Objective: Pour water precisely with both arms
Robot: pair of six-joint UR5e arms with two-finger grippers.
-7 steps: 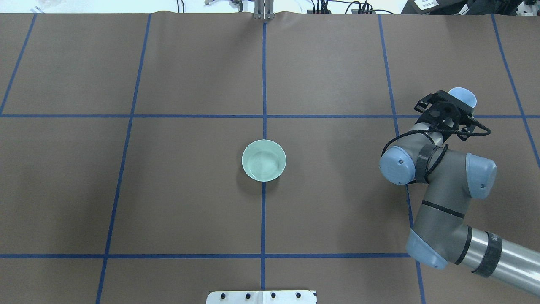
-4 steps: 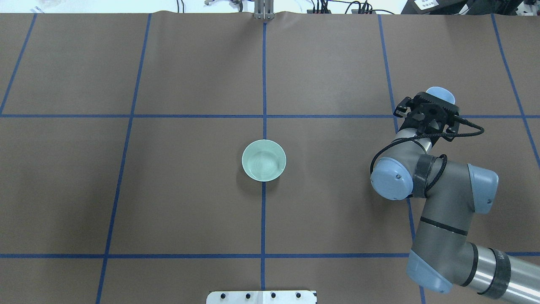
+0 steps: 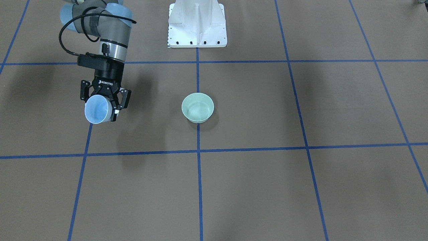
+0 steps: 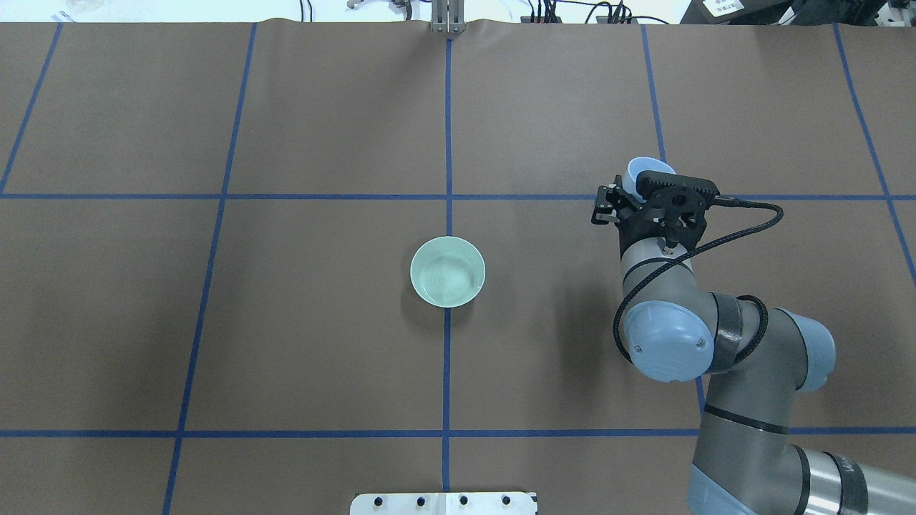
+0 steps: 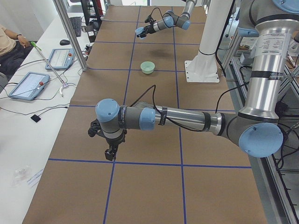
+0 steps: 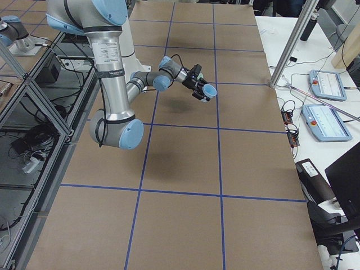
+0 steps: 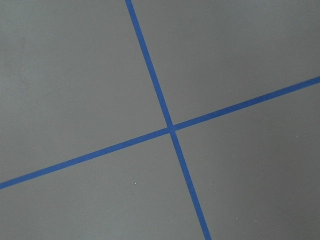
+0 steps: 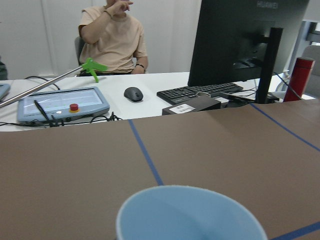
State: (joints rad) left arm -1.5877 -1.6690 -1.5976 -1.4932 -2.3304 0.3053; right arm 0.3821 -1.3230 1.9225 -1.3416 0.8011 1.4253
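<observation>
From where I stand, the brown table (image 4: 322, 129) with its blue tape grid is mostly bare, and the job looks barely begun. The right arm (image 4: 715, 336) is stretched out over its own side, well apart from the middle. The left arm (image 5: 154, 116) hangs high over a tape crossing at the far end of the table, with nothing under it. The left gripper (image 5: 110, 152) shows only from the side, so I cannot tell whether its jaws are apart or together.

The pale green bowl (image 4: 448, 272) sits alone at the centre, on the middle tape line. The right gripper (image 3: 103, 102) has its fingers clamped round a light-blue cup (image 3: 97, 110), held clear of the table and tipped a little forward.

The water is presumably in that cup, though the wrist view cuts off its bottom and I see no glint. No stream is running. Carrying the cup over to the bowl and pouring are both left to do
</observation>
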